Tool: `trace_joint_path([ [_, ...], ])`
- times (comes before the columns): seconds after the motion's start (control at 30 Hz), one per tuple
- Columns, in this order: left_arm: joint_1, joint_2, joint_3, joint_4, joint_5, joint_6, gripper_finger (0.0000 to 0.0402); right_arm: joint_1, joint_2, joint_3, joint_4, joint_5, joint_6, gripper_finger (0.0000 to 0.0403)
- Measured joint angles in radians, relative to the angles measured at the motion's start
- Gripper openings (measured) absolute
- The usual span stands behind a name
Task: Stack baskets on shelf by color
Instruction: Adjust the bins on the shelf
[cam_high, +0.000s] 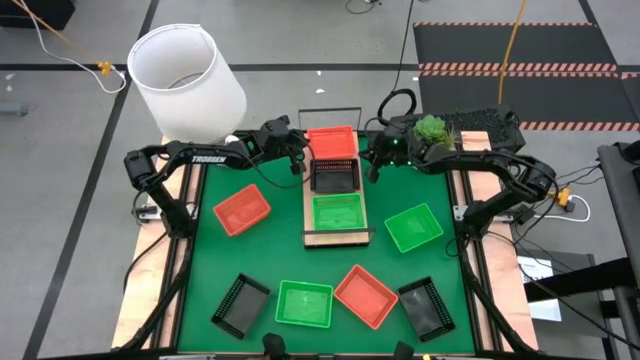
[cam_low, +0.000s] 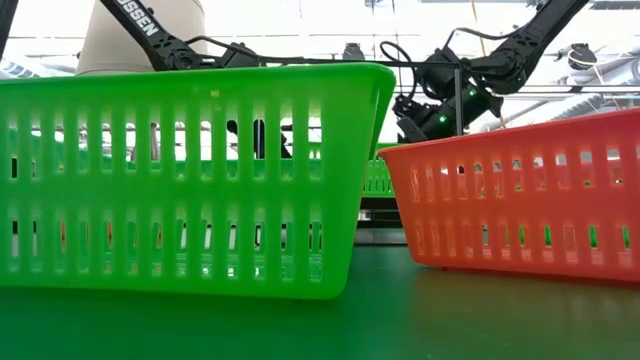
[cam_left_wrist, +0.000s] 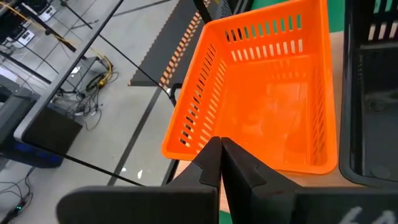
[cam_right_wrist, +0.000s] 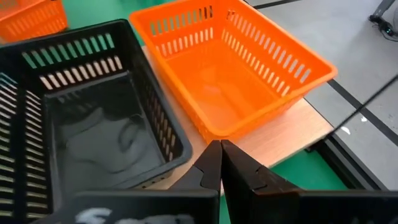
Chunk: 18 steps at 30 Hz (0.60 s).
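- Green, black and orange-red baskets lie loose near the worktop's front edge, among them a green basket (cam_high: 304, 303); two more flank the shelf (cam_high: 336, 236).
- On the shelf, one basket per colour sits in line.
- Left end effector (cam_high: 299, 160) and right end effector (cam_high: 372, 165), both clenched and empty, flank the far orange-red basket (cam_high: 332, 142); next, open wide and grip one rim squarely.
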Motion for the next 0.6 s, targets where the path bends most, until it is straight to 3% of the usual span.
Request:
trace_joint_path([
  [0.37,-0.004,-0.076,0.000,-0.009,0.000,-0.054,0.0015,0.007,0.000,0.000,0.014,0.003,-0.010,0.0000],
  [0.6,-0.005,-0.129,0.000,-0.097,0.000,-0.101,0.0006,0.007,0.021,0.000,0.037,0.034,-0.013,0.0000],
])
